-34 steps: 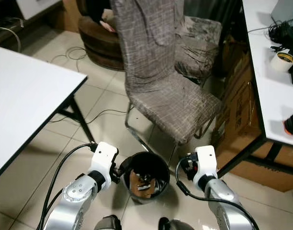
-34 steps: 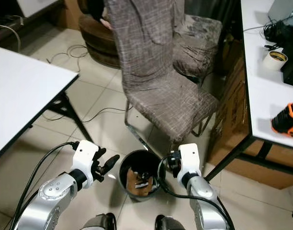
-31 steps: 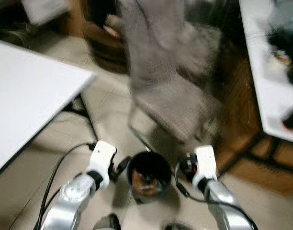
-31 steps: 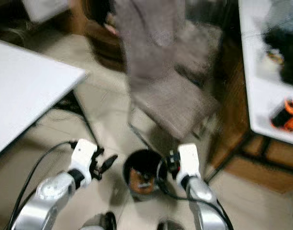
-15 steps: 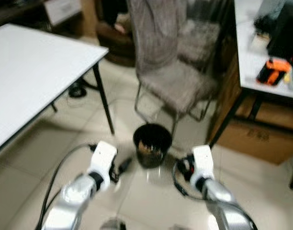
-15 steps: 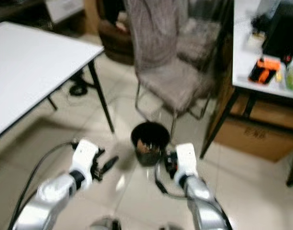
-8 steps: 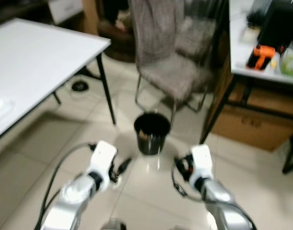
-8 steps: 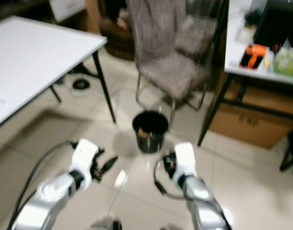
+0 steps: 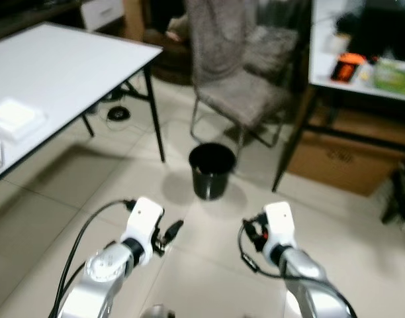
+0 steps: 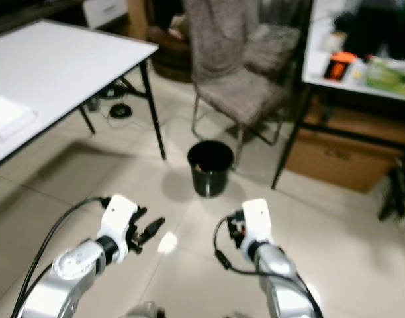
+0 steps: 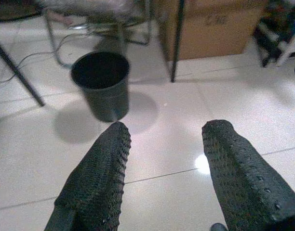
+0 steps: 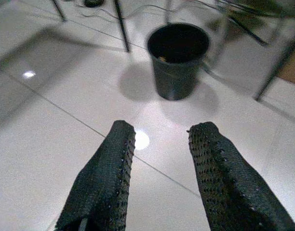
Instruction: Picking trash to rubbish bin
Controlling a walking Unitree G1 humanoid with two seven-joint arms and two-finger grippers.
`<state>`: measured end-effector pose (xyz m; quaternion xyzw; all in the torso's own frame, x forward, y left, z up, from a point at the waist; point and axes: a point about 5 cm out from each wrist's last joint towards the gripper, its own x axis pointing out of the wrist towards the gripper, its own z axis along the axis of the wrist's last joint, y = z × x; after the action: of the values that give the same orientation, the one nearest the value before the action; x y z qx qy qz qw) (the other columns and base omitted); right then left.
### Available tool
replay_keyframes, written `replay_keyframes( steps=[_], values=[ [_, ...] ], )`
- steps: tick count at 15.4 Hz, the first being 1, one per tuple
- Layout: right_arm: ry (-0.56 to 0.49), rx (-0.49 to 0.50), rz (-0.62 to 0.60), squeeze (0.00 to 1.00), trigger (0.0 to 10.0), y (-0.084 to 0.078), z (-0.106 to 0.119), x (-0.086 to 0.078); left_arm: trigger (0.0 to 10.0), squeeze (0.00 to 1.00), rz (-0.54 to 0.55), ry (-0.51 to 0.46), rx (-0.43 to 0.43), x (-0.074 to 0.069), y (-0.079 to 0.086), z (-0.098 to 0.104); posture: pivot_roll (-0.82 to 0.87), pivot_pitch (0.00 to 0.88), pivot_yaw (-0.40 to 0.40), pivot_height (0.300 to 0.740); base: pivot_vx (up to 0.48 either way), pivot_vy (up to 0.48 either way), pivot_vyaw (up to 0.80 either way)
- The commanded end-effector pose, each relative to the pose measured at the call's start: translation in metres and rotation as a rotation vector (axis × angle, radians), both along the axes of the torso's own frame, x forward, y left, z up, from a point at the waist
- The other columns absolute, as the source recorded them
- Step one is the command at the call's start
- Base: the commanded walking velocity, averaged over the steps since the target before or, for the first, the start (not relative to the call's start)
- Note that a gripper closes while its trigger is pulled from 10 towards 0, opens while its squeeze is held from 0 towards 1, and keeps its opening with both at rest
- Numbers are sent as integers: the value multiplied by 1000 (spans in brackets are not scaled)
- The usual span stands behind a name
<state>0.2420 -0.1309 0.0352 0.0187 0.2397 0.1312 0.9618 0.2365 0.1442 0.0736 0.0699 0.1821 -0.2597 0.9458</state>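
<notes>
With the rubbish bin [image 9: 212,169] standing at 12 o'clock on the tiles, both the left gripper [image 11: 167,168] and right gripper [image 12: 159,168] spread apart and holding nothing; scan steadily for trash before stepping.

A fabric-covered chair [image 9: 239,79] is standing between two white tables [image 9: 53,76], with a cardboard box [image 9: 335,162] sitting under the right one.

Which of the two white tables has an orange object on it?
The white table on the robot's right: an orange object sits near its front edge. The left white table carries a white folded item and another object beside it.
</notes>
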Motion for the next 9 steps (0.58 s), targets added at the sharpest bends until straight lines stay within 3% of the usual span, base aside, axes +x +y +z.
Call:
replay_keyframes(
  steps=[1,9],
  values=[
    [-2,0,5,0,10000,2,1,1,10000,0,-5,2,5,0,1,0,-35,64,-27,740,-296,0,0],
    [-19,6,10,0,10000,2,3,3,10000,0,4,-6,6,0,3,1,-30,64,-29,740,-296,0,0]
  ],
)
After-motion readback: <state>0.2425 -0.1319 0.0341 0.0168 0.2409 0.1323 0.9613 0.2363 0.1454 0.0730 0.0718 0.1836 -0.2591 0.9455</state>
